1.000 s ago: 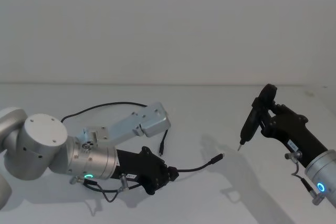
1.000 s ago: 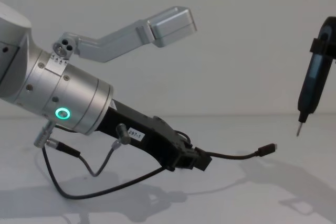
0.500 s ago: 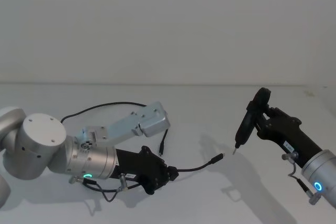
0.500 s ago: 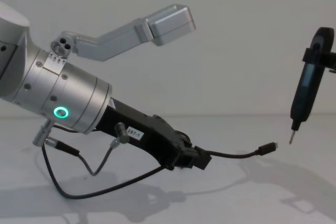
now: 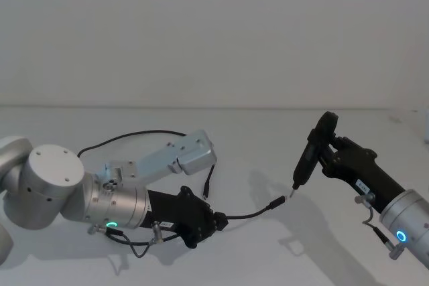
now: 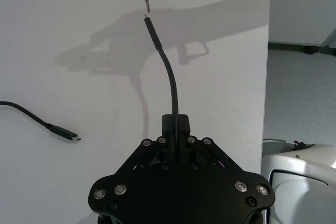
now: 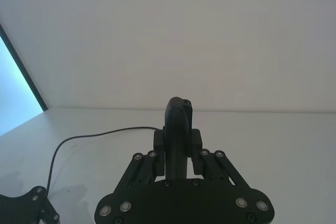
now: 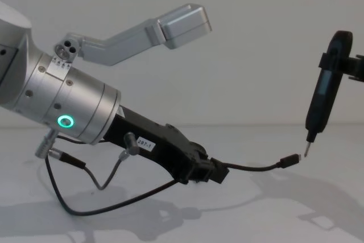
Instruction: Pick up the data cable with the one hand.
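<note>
Gripping the long thin black data cable (image 5: 249, 215) a short way back from one plug, the blocky black left gripper (image 5: 213, 222) sits low over the white tabletop (image 5: 268, 145), fingers clamped together on the cable. In the left wrist view the cable (image 6: 169, 80) rises out from between the closed fingers (image 6: 175, 125) and curves to its free plug. That plug (image 8: 292, 160) is held out clear of the table, seen from the chest. Rest of the cable loops back behind the left arm across the table; the other plug (image 6: 70, 135) lies flat on the surface, well apart.

Right gripper (image 7: 177, 142): fingers closed on a slim black pen-like tool with a pointed metal tip (image 5: 310, 153). Tool tilted, tip down, tip (image 8: 305, 151) just beside the cable's raised plug; cannot tell whether they touch.

Silver left wrist cylinder with green ring light (image 8: 67, 122) at left.
</note>
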Tool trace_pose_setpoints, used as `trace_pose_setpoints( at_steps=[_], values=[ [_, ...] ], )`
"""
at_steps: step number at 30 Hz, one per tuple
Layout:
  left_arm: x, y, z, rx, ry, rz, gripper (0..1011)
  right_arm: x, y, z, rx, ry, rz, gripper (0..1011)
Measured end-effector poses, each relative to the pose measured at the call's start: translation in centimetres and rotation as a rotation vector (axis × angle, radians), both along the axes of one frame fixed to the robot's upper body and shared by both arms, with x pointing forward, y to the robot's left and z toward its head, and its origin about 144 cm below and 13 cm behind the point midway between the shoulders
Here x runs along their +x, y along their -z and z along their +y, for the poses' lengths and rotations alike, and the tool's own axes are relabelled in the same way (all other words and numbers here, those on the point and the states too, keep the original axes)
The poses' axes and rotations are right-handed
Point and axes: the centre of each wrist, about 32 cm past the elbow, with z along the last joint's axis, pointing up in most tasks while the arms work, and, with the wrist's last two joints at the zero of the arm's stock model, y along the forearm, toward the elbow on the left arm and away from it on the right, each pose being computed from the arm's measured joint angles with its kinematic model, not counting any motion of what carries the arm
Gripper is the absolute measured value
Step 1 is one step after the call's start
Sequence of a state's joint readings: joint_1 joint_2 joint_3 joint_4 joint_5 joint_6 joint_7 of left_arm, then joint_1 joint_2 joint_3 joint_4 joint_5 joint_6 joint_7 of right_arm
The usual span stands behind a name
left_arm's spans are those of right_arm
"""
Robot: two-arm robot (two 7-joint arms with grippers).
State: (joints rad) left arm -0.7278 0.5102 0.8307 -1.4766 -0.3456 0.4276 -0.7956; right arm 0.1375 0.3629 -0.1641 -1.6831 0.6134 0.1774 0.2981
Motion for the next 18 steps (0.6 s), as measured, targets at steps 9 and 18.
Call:
trace_pose_setpoints(
  at_steps=[9,18],
  values=[
    [0.00,0.00,0.02,0.000,0.000,-0.001,39,0.24,0.03,0.13,0.007,-0.013,0.002,279],
    [0.00,0.00,0.03,0.000,0.000,-0.001,39,0.33,0.06,0.18,0.009,-0.021,0.005,279]
  ],
)
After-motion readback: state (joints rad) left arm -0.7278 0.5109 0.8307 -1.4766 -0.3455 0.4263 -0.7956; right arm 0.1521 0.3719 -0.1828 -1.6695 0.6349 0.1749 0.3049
